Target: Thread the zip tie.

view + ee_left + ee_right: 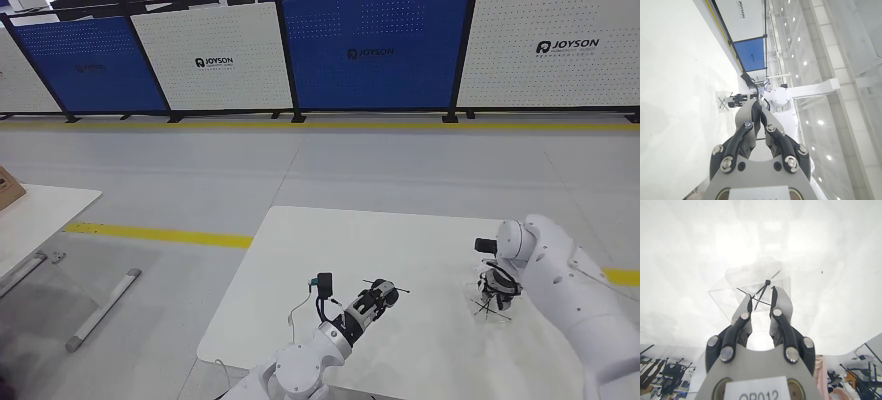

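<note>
My left gripper (380, 293) hovers over the table's front middle, shut on a thin black zip tie (398, 290) that sticks out on both sides of its fingers. In the left wrist view its pads (755, 113) press together. My right gripper (761, 293) is open, lowered into a clear tray (715, 290) at the table's right side. Its fingertips (773, 291) straddle two crossed black zip ties (767, 282) lying there, not closed on them. The left wrist view shows that gripper (730, 101) at the tray (720, 94) from the side.
The white table (300, 260) has bare room in the middle and at the left. Its front edge runs just below my left arm. Blue and white partition panels (370, 50) stand far behind, across a yellow floor line.
</note>
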Available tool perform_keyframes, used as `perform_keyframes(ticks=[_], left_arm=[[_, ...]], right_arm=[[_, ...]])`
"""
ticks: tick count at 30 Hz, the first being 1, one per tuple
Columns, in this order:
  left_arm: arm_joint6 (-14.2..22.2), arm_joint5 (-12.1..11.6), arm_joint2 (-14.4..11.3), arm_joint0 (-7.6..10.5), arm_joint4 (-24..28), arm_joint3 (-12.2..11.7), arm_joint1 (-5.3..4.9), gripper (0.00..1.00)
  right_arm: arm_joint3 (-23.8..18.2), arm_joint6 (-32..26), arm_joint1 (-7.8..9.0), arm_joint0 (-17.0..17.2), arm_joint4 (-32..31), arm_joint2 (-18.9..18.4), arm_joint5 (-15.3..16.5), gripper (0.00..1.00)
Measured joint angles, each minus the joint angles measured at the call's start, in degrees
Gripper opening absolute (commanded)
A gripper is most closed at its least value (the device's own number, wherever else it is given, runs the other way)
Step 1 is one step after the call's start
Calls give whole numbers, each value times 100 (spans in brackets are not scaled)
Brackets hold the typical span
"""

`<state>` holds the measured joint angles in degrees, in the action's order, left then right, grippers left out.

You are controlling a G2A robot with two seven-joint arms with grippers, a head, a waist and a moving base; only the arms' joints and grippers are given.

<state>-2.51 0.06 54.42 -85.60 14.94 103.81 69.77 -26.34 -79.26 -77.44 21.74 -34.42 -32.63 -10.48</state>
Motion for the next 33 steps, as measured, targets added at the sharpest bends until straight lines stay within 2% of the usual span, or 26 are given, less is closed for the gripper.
perform_keyframes(ticks=[1, 10, 18, 25, 30, 33], left_arm=[[0, 0, 0, 0, 0, 0, 0, 0], [0, 0, 0, 0, 0, 0, 0, 0], [0, 0, 0, 0, 0, 0, 0, 0], [0, 0, 0, 0, 0, 0, 0, 0], [0, 0, 0, 0, 0, 0, 0, 0], [0, 0, 0, 0, 0, 0, 0, 0]], right_arm=[[57, 5, -25, -17, 7, 5, 22, 0], [494, 160, -184, -149, 65, -11, 280, 0], [448, 483, -134, -108, 82, -133, 728, 0], [178, 651, 119, 53, 197, -419, 1355, 0], [-266, 753, 394, 281, 145, -687, 1391, 0], [-724, 870, 592, 516, 96, -904, 1343, 0]])
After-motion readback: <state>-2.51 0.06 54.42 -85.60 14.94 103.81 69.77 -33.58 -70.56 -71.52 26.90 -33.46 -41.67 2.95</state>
